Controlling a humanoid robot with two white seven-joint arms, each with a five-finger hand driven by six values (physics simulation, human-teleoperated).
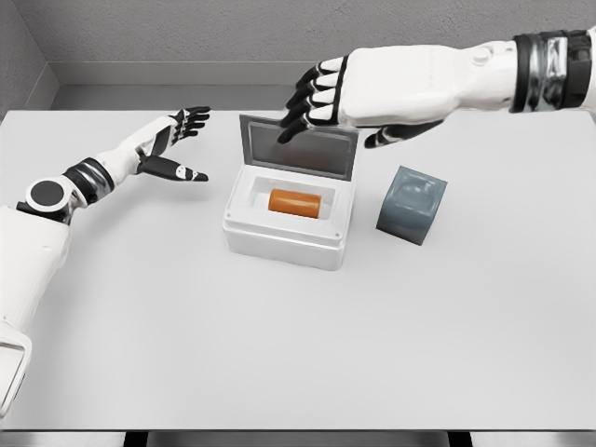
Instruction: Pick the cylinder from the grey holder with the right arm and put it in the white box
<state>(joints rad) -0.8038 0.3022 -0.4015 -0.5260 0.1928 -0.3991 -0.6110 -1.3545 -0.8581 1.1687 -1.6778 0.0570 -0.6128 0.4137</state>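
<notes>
An orange cylinder (pixel 295 202) lies on its side inside the white box (pixel 284 237), whose grey lid (pixel 298 146) stands upright at the back. The grey holder (pixel 412 205) sits to the right of the box, with nothing showing in it. My right hand (pixel 321 102) hovers above the lid's top edge, fingers spread and holding nothing. My left hand (pixel 177 140) rests open over the table to the left of the box.
The light grey table (pixel 298 354) stretches wide in front of the box. A grey wall runs along the table's back edge.
</notes>
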